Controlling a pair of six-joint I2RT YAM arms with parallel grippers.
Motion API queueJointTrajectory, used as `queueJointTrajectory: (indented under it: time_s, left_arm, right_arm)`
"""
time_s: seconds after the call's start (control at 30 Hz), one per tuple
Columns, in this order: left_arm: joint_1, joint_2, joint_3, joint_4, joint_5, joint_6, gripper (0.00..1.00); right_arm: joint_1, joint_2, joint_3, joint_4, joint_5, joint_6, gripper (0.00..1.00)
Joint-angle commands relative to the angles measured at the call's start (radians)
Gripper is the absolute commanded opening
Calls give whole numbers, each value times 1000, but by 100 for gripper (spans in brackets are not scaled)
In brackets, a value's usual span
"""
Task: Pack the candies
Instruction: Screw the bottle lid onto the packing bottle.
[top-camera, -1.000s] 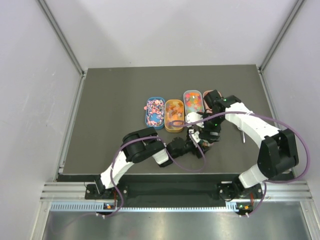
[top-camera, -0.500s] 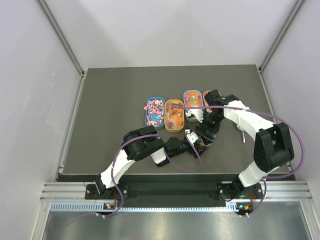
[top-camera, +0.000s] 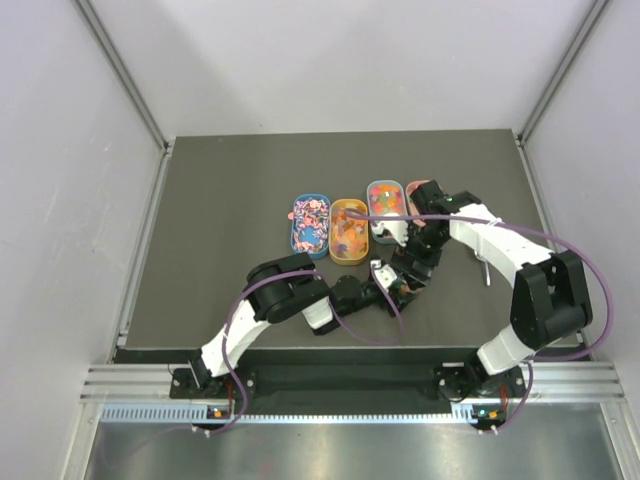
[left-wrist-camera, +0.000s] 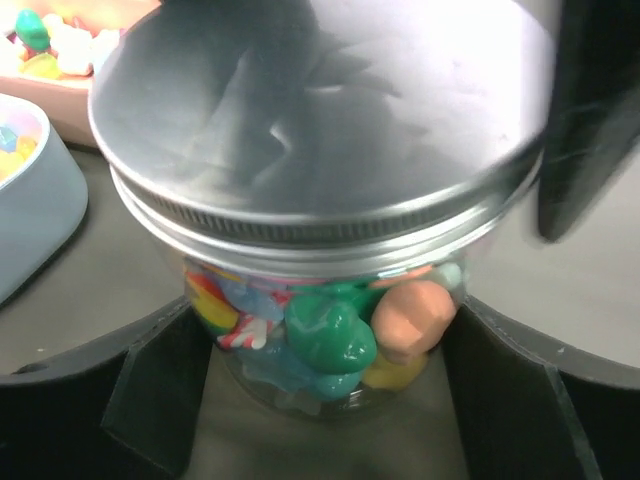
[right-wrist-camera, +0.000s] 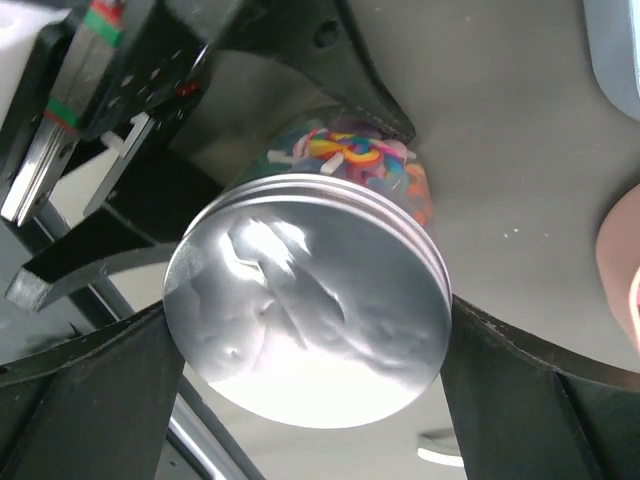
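A clear round jar with a silver metal lid stands on the dark table, packed with multicoloured candies. My left gripper is shut on the jar's glass body, one finger on each side. My right gripper comes from above and is open around the lid, its fingers on either side of the rim. Candies show through the glass below the lid. In the top view both grippers meet at the jar, just in front of the trays.
Several oval candy trays stand in a row behind the jar: blue, yellow, pale grey, and a pink one mostly hidden by my right arm. A silver scoop lies to the right.
The right arm has barely shifted, its wrist turning a little over the jar. The left arm and the jar have stayed where they were.
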Motion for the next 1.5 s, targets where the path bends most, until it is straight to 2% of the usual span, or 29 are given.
queueJointTrajectory:
  time_s: [0.0,0.37,0.4,0.5,0.67,0.83,1.1,1.33,1.47]
  left_arm:
    - [7,129,-6,-785,-124,34,0]
    - [19,136,2,-799,-112,15,0]
    - [20,136,2,-802,-108,12,0]
    - [22,139,2,-806,-121,9,0]
    - [31,150,11,-832,-161,10,0]
    - [30,147,-1,-820,-216,44,0]
    - [30,150,2,-823,-201,47,0]
    - [30,149,4,-829,-195,44,0]
    - [30,149,2,-831,-192,43,0]
  right_arm:
    - [140,-58,9,-196,-197,-67,100]
    - [183,-84,-73,-250,-194,-182,100]
    - [181,-89,-99,-224,-131,-199,100]
    - [175,-95,-113,-204,-79,-234,100]
    - [125,-107,-146,-144,-1,-404,100]
    - [68,-92,-140,-109,6,-539,100]
    - [-24,-69,-28,-257,-111,-811,100]
    - [-35,8,42,-326,-140,-790,100]
    - [-39,-1,61,-337,-137,-776,100]
